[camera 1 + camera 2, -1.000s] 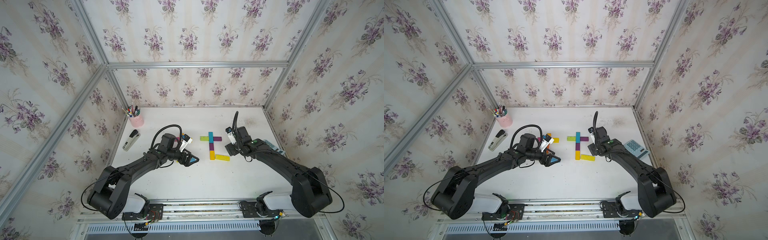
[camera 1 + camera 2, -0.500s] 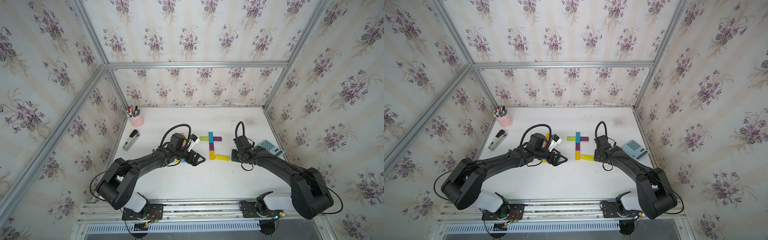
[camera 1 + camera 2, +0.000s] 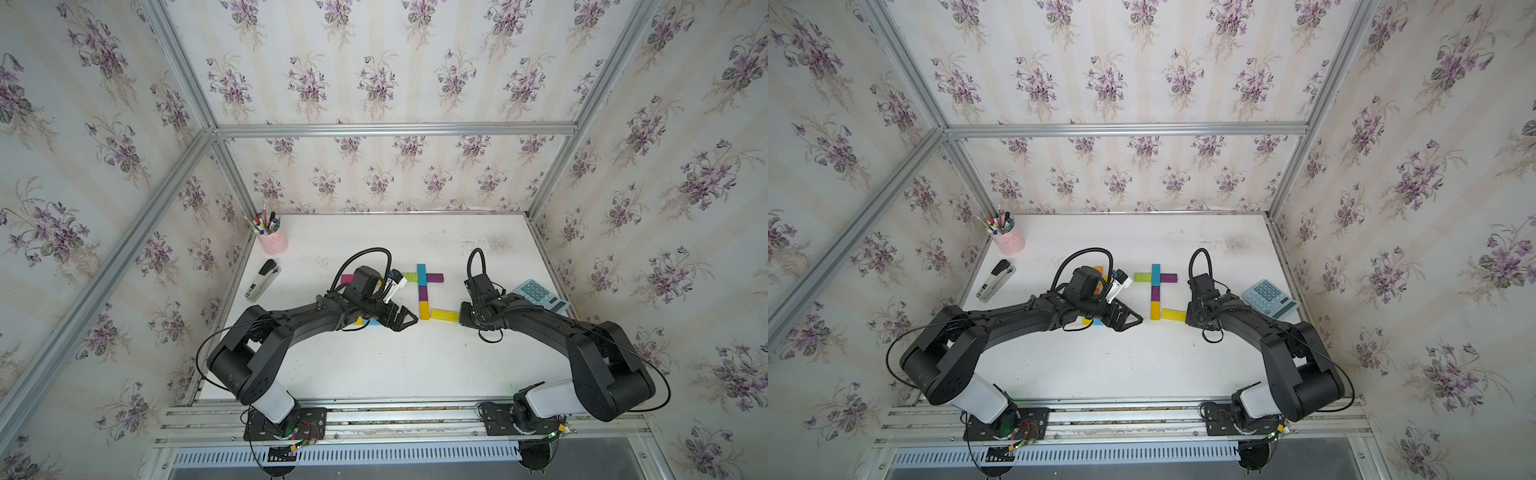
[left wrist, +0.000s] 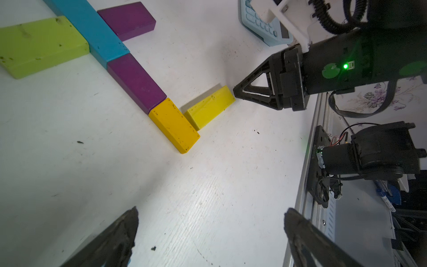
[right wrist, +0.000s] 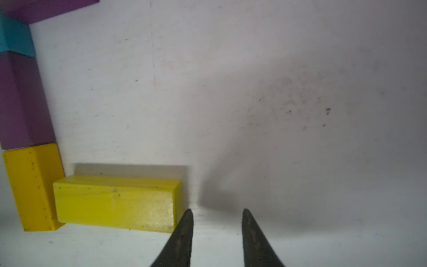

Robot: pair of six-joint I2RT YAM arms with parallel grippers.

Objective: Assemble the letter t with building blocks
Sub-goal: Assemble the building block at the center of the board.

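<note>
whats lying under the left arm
In a top view, corners of a yellow block and a light blue block peek out beneath the left arm, and a magenta block end shows beyond its wrist. The rest of each is covered; more may be hidden.

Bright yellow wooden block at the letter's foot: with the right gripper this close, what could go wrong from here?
1. The right gripper, narrowed and empty, sits at the free end of the bright yellow wooden block; any forward drift could shove it into the orange-yellow block and skew the stem.
2. The left gripper hangs open low beside the same foot; a sweep could knock the purple stem block out of line.
</note>
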